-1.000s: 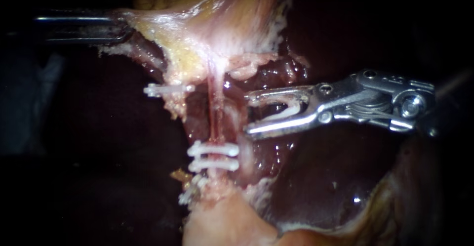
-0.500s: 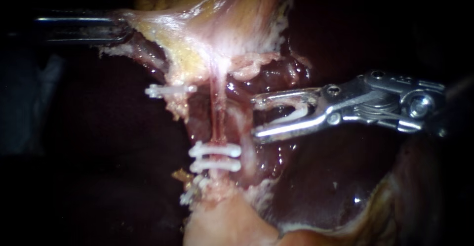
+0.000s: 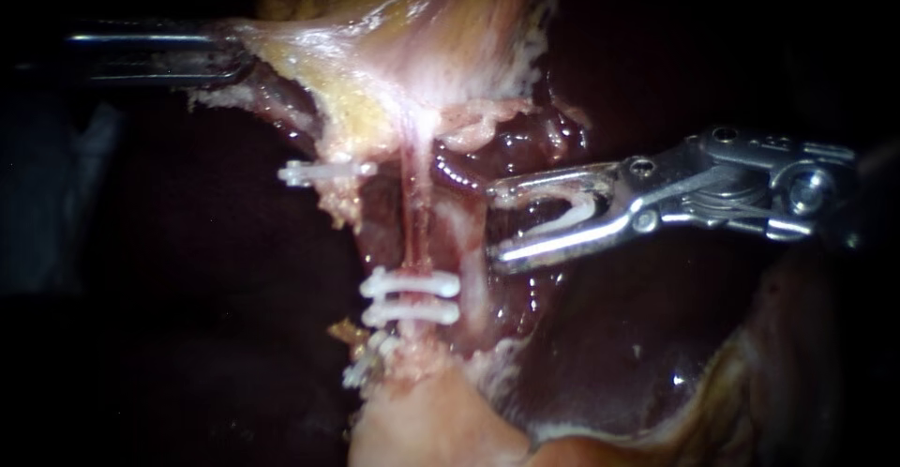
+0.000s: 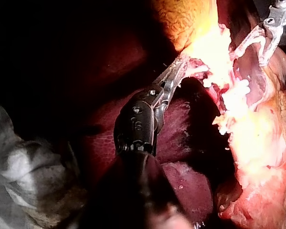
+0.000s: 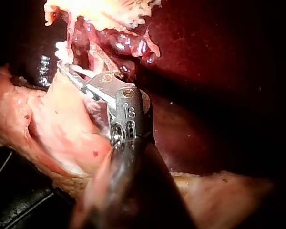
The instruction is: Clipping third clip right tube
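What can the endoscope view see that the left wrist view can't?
Only the endoscope view clearly shows two white clips across the tube. Only the left wrist view shows the black wrist joint and dark shaft of my left instrument. Both show my left instrument holding pale tissue and my right instrument carrying a fresh clip.

Shows the dark red liver (image 3: 619,336) as the bed beneath everything, wet and glossy under the light. Carries yellow-white tissue (image 3: 403,64) on its upper part, a thin pink tube (image 3: 410,214) running down from that with white clips (image 3: 410,285) across it, and a pale fleshy lump (image 3: 422,429) at the near edge. Has crumpled grey cloth (image 4: 24,181) nearby in the left wrist view.
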`<state>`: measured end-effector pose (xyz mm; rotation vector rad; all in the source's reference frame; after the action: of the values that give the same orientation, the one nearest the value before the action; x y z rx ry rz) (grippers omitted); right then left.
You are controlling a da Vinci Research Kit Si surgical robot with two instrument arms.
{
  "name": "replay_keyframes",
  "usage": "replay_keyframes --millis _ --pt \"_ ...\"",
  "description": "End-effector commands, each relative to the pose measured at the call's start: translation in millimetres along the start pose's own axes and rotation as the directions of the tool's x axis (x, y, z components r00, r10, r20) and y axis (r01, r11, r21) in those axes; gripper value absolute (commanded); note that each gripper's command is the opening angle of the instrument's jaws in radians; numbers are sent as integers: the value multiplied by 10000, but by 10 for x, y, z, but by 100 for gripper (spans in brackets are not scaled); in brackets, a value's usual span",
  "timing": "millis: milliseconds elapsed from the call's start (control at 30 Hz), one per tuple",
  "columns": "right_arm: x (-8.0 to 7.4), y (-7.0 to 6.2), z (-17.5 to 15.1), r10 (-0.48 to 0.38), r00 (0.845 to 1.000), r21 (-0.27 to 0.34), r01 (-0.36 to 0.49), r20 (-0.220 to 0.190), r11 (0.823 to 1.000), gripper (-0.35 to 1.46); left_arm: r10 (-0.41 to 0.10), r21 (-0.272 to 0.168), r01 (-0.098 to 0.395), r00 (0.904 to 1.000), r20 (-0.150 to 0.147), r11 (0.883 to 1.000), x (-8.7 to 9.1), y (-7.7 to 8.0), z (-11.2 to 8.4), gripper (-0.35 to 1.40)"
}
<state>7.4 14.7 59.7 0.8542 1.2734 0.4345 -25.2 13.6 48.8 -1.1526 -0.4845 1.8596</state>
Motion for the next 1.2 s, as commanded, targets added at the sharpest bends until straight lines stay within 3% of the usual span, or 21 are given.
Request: replay_keyframes --millis 33,833,1200 --pt "-1 1 -1 -72 10000 -79 73 66 9999 48 0 -6 0 10000 -1 10000 0 0 0 -35" --pt "-5 0 -16 -81 9997 -122 83 215 9999 48 1 -9 -1 10000 0 10000 0 0 -1 -35" --pt "-2 -14 -2 -89 9998 228 85 182 9997 48 2 -11 -2 10000 1 10000 0 0 -1 -35"
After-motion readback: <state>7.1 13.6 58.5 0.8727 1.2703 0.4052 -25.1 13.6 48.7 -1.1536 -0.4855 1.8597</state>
